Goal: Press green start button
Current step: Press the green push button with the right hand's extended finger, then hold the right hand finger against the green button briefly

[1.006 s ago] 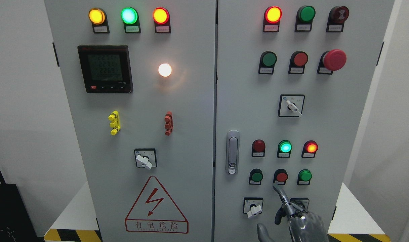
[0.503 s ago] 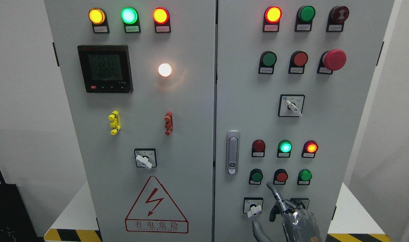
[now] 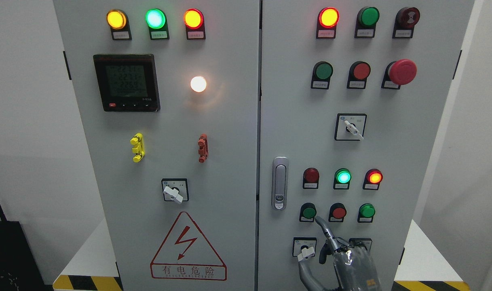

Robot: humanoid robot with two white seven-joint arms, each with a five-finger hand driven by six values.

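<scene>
the right hand (image 3: pixel 353 264) comes up from the bottom edge, at about 5 o'clock in the picture. one finger (image 3: pixel 323 228) sticks out straight (the others are curled in, holding nothing). its tip sits just below the green start button (image 3: pixel 309 211), near it at 5 o'clock, between that button and the red button (image 3: pixel 338 212). both buttons are low on the right door of the grey cabinet (image 3: pixel 229 133).
</scene>
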